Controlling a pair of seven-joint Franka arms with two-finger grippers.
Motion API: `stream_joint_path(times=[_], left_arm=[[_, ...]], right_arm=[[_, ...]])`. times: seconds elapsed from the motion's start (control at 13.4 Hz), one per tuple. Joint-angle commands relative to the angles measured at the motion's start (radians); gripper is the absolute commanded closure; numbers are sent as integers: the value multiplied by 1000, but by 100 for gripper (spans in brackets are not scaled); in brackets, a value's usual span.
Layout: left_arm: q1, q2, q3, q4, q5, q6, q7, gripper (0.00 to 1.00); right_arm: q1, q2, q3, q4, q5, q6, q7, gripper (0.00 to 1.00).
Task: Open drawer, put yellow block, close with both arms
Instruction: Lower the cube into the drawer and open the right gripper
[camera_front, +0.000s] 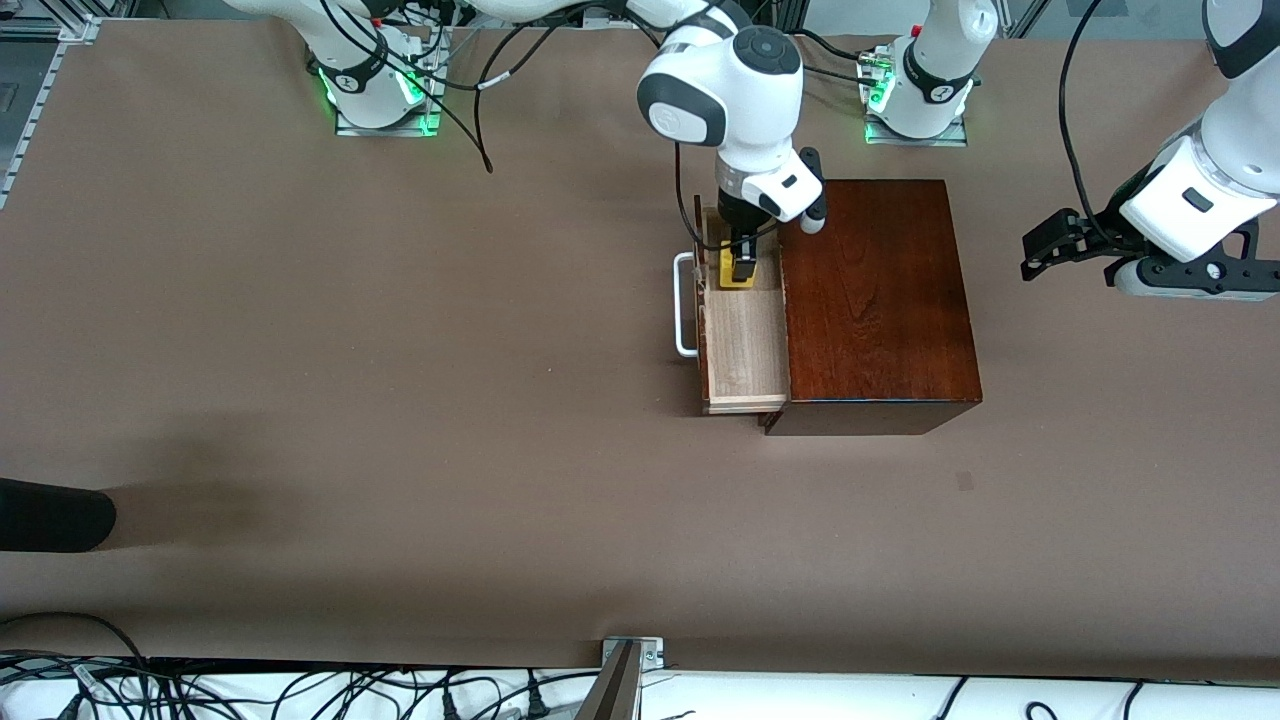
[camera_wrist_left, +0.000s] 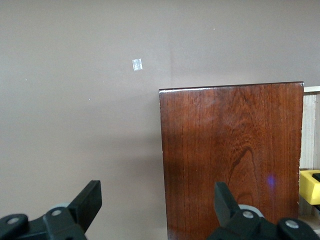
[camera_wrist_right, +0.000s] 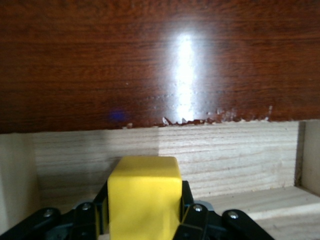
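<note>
Partly hidden: yellow block (camera_front: 738, 272) in right hand (camera_front: 741, 266).

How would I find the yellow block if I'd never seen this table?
Find the big dark-brown box on the table. Its drawer is pulled open toward the right arm's end. Inside, the right gripper holds the yellow block, the only bright yellow thing there.

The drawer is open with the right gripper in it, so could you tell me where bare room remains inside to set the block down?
The drawer floor is bare from the yellow block to its end nearer the front camera, between the white handle and the box. The end nearer the bases is crowded: the right gripper holds the block there. The left gripper waits over the table.
</note>
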Motion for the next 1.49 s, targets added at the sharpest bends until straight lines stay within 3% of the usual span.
stream_joint_path(times=[0.0, 1.34, 1.42], left_arm=[[-3, -8, 0, -2, 7, -3, 17, 0], [-3, -9, 0, -2, 7, -4, 17, 0], [-3, -9, 0, -2, 7, -4, 17, 0]], right_arm=[[5, 17, -4, 47, -16, -18, -32, 100], [-17, 22, -4, -14, -13, -4, -54, 92], [-17, 22, -5, -14, -15, -2, -49, 34]])
